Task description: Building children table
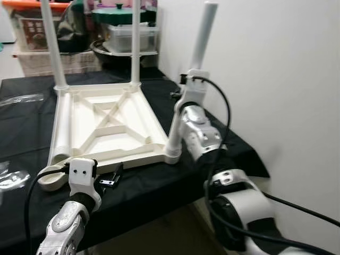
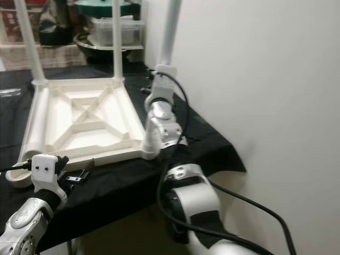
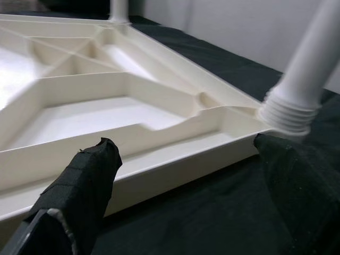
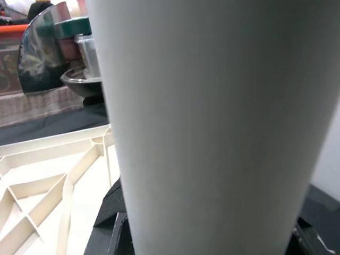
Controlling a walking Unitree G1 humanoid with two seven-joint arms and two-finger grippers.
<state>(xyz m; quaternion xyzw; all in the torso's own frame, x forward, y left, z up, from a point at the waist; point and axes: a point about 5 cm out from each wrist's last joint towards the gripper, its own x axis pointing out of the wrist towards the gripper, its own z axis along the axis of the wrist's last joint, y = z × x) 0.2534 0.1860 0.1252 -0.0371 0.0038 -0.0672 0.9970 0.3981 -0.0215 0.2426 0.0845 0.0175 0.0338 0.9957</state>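
1. The white plastic tabletop (image 1: 106,125) lies upside down on a black cloth (image 1: 21,127) that covers the work surface, its ribbed underside facing up.
2. Two white legs stand upright in the tabletop's far corners: the far-left leg (image 1: 50,42) and the far-right leg (image 1: 136,40).
3. A third leg, the near-right leg (image 1: 203,34), stands tilted at the tabletop's near right corner, its threaded base (image 3: 289,114) sitting at the corner socket.
4. The right gripper (image 1: 187,87) is at this near-right leg, about midway up. In the right wrist view the leg (image 4: 212,127) runs straight between the black fingers (image 4: 114,212), which sit against its sides, so the hand appears closed around the leg; the contact itself is largely hidden by the leg.
5. The left gripper (image 1: 109,178) sits low at the near left, just in front of the tabletop's near edge and above the black cloth.
6. In the left wrist view its two black fingers (image 3: 87,180) are spread wide, one toward the tabletop's near rim (image 3: 159,170) and the other near the threaded base. Nothing lies between them, and the hand holds nothing.
7. A white ring-shaped part (image 1: 50,178) lies at the tabletop's near left corner, just left of the left gripper.
8. Storage boxes and a green-lidded pot (image 1: 119,13) stand beyond the far edge, by the white wall (image 1: 276,79).
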